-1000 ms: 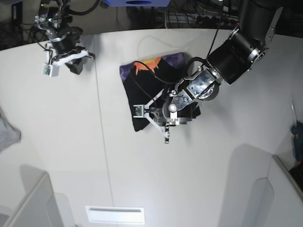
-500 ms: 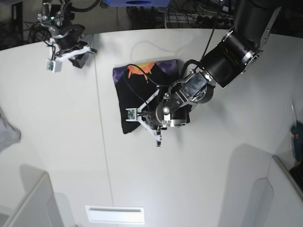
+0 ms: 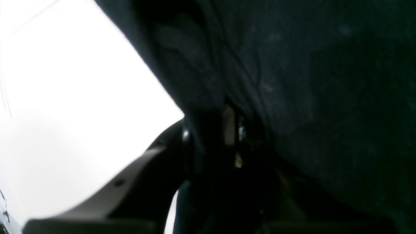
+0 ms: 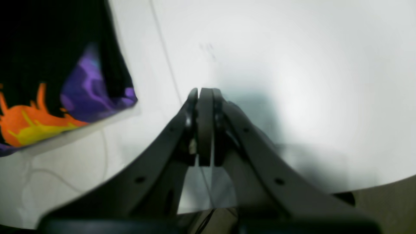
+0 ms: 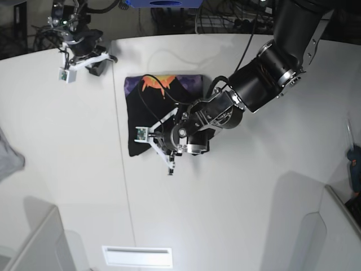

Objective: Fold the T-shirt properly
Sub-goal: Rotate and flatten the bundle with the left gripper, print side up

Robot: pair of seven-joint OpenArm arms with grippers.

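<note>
Big white table (image 5: 237,214), and the T-shirt (image 5: 148,107) lies folded near its far edge, long axis running toward me. My left gripper (image 5: 169,148) sits on its near hem, fabric between the fingers, seemingly clamped. My right gripper (image 4: 204,126), fingers pressed together and empty, hangs over the table past the shirt's far corner.

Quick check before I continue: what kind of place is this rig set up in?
Probably a robotics lab or test cell: a bare white table, tangled cables behind it, and two robot arms, the left gripper on the T-shirt.
</note>
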